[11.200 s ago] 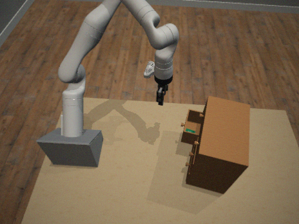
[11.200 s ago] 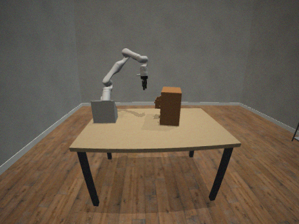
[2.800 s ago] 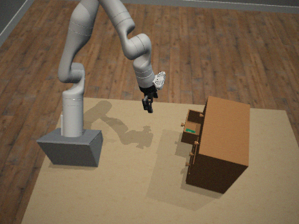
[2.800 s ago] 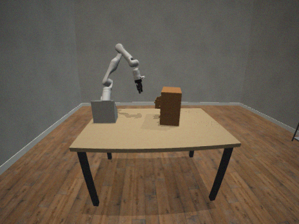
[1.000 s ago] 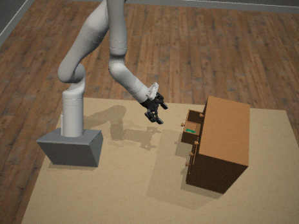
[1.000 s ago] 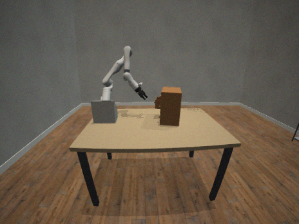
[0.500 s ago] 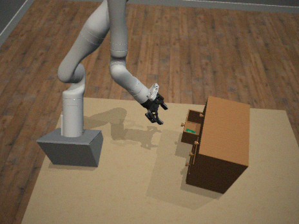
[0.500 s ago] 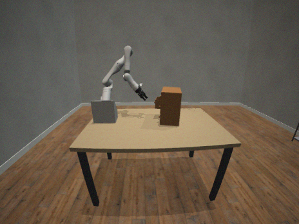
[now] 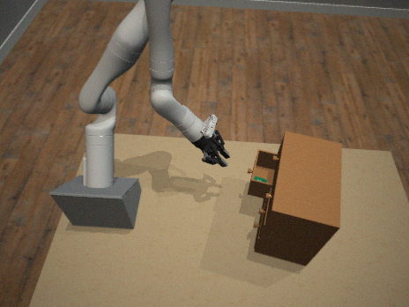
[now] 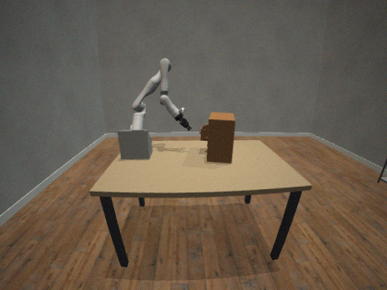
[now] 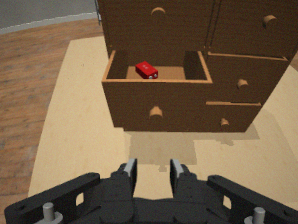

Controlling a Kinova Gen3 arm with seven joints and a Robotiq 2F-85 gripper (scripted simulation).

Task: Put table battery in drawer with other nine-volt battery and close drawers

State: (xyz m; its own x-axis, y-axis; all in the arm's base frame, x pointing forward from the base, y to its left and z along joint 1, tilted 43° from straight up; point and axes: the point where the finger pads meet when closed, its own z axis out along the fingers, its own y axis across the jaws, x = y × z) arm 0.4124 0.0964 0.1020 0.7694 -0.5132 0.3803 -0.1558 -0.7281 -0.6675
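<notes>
1. Gripper (image 9: 228,160) (image 10: 190,128) (image 11: 153,168): positioned in front of the chest (image 9: 308,176) (image 10: 221,137) (image 11: 245,45), above table level and apart from it. The fingers are partly open, with nothing between them.
2. Table (image 9: 154,247) (image 10: 200,175) (image 11: 65,100): supports the chest. The nine-volt battery to be moved cannot be made out on it.
3. Open drawer (image 9: 261,190) (image 10: 203,132) (image 11: 130,102): projects from the chest front toward the gripper side. Its front wall screens part of the interior in the wrist view.
4. Green item (image 9: 260,179): inside the open drawer; too small to identify.
5. Red nine-volt battery (image 11: 146,70): lies in the same drawer, terminals toward the drawer front. Small pale marks on its casing are unreadable.
6. Upper drawer (image 11: 158,30): in the chest front, directly above the open drawer.
7. Side drawers (image 11: 235,75) (image 11: 232,116): in the chest front, beside the open drawer, one above the other.
8. Base block (image 9: 106,212) (image 10: 135,146): carries the arm, well apart from the chest, facing its drawer side.

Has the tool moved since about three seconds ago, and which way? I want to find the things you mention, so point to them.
Yes. In the exterior view, the tool (image 9: 227,160) (image 10: 189,128) (image 11: 153,168) is lower and nearer the chest (image 9: 308,176) (image 10: 221,139) (image 11: 245,42).
</notes>
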